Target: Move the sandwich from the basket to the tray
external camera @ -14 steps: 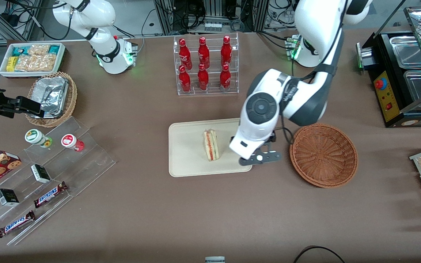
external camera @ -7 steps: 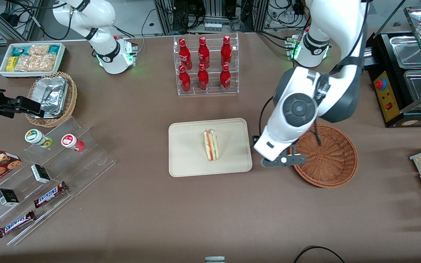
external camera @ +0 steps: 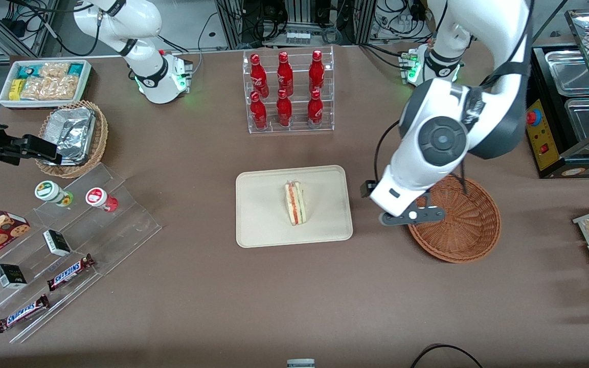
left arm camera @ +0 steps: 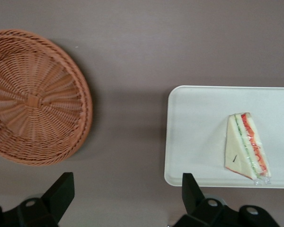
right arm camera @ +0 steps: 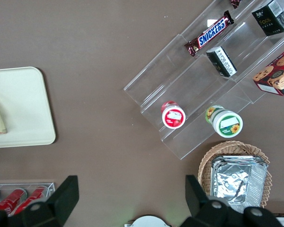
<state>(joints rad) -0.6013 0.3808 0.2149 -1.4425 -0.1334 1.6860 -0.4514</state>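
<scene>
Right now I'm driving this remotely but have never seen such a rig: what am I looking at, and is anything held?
These are two white robot arms at a brown table. One picture looks down from the front; the other two come from cameras on each arm's wrist. The working arm's hand hangs open and holds nothing, above the table between the basket and the tray. The sandwich lies on the tray; the basket is empty. Around them stand a rack of red bottles, snack displays and a foil container.
</scene>
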